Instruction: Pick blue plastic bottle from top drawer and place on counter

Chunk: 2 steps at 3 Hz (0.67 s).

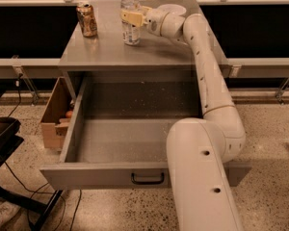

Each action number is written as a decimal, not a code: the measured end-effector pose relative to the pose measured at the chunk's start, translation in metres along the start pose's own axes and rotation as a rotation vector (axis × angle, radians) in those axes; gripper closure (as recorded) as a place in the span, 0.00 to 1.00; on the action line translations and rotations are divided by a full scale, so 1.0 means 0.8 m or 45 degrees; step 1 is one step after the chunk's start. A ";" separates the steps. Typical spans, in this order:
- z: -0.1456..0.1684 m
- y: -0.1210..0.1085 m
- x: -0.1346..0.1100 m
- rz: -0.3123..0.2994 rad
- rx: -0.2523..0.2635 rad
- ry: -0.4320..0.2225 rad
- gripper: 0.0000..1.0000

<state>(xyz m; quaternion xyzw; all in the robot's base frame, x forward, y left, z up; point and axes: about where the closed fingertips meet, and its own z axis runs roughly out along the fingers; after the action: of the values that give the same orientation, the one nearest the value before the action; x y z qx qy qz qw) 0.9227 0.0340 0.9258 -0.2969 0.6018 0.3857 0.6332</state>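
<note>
The blue plastic bottle (pixel 130 32), clear with a white cap, stands upright on the counter (pixel 149 49) at its back middle. My gripper (pixel 131 16) reaches in from the right at the height of the bottle's label, and its yellowish fingers (pixel 133 18) are closed around the bottle's middle. The top drawer (pixel 101 174) is pulled fully open below the counter. Its speckled floor is bare where I can see it. The arm's large white link (pixel 202 177) hides the drawer's right front part.
A brown-gold drink can (pixel 87 19) stands on the counter's back left, a hand's width from the bottle. A white round object (pixel 172 7) lies behind the wrist. A wooden box (pixel 55 117) sits left of the drawer, with a black stand (pixel 2 138) and cables on the floor.
</note>
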 end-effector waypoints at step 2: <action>0.001 0.001 -0.008 0.000 0.000 0.001 0.75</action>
<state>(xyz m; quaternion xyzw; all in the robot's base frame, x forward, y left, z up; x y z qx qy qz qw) 0.9226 0.0342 0.9319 -0.2971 0.6019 0.3856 0.6331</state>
